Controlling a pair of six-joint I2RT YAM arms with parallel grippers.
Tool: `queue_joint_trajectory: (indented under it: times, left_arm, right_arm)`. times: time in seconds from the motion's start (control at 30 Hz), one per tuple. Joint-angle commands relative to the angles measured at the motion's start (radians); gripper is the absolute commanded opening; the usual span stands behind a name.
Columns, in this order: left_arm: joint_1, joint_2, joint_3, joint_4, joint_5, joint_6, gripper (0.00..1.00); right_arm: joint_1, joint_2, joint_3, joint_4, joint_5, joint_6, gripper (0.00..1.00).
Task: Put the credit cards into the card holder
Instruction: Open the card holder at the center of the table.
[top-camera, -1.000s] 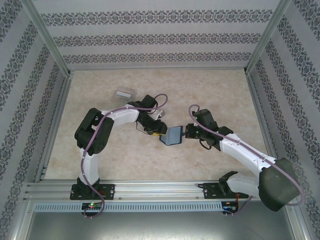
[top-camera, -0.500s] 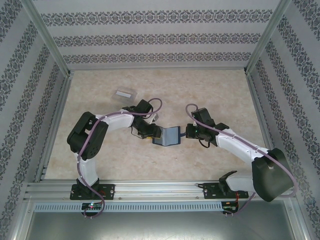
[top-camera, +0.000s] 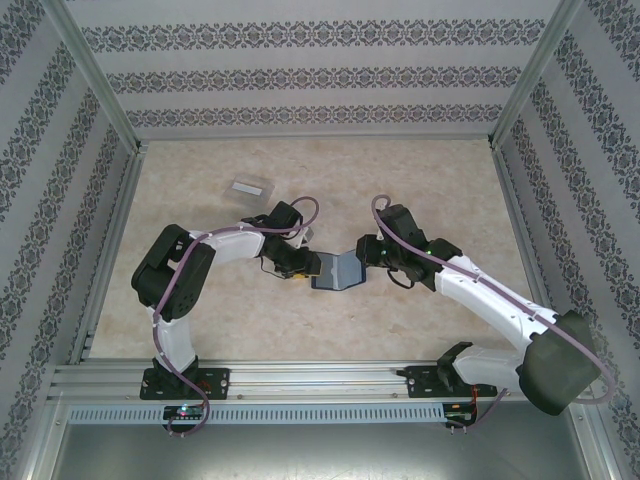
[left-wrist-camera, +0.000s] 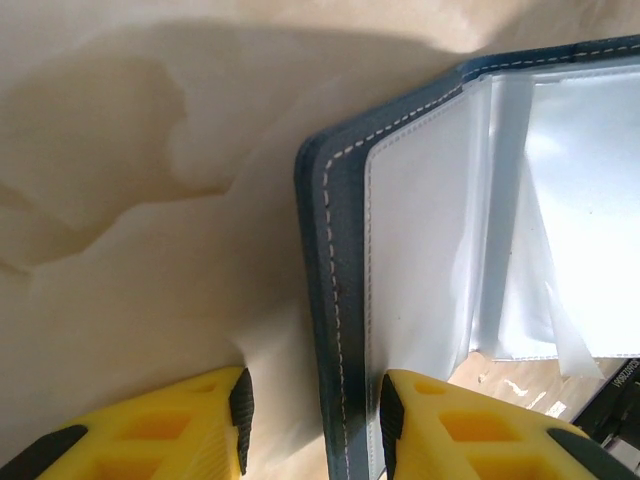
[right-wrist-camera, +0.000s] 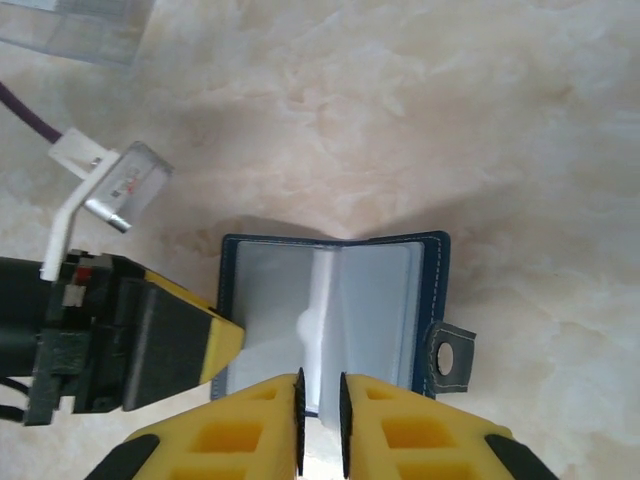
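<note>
The card holder (top-camera: 338, 270) lies open at mid-table, a navy bifold with clear inner sleeves (right-wrist-camera: 385, 310) and a clasp tab (right-wrist-camera: 447, 355) on its right cover. My left gripper (left-wrist-camera: 315, 410) is open and straddles the left cover's edge (left-wrist-camera: 335, 300). The right pad sits against the inside face and the left pad stands off it. My right gripper (right-wrist-camera: 320, 410) hovers well above the table at the holder's right side, its pads slightly apart with nothing between them. From above, the left gripper (top-camera: 305, 268) and right gripper (top-camera: 365, 255) flank the holder. The credit cards are out of view.
A clear plastic box (top-camera: 249, 187) sits on the table behind the left arm and also appears as the clear box (right-wrist-camera: 75, 25) at the top left of the right wrist view. Patterned walls enclose the table on three sides.
The right gripper's pads have parted a little and that arm shifted slightly left and back. The left arm lowered and drew in, and the card holder now spreads wider open.
</note>
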Motion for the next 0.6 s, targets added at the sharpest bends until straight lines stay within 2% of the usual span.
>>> queue_joint_trajectory:
  times: [0.0,0.2,0.3,0.43,0.57]
  left_arm:
    - [0.001,-0.018,0.0,0.012,0.009,-0.008,0.4]
    - [0.0,-0.021,-0.002,-0.003,-0.01,-0.01,0.41]
    - [0.001,-0.022,0.001,-0.01,-0.005,-0.007,0.43]
    - [0.0,-0.031,0.008,-0.033,-0.015,0.006,0.45]
    - [0.0,-0.032,0.005,-0.027,-0.018,-0.002,0.45]
  right_arm:
    - [-0.018,0.005,-0.015,-0.05,0.044,0.012,0.19]
    - [0.005,-0.052,0.023,-0.089,0.071,-0.015,0.22]
    - [0.058,-0.048,0.046,-0.079,0.043,-0.004,0.21]
    - [0.136,0.044,0.064,-0.031,0.014,0.005,0.2]
    - [0.16,0.174,0.132,-0.053,0.085,-0.017,0.21]
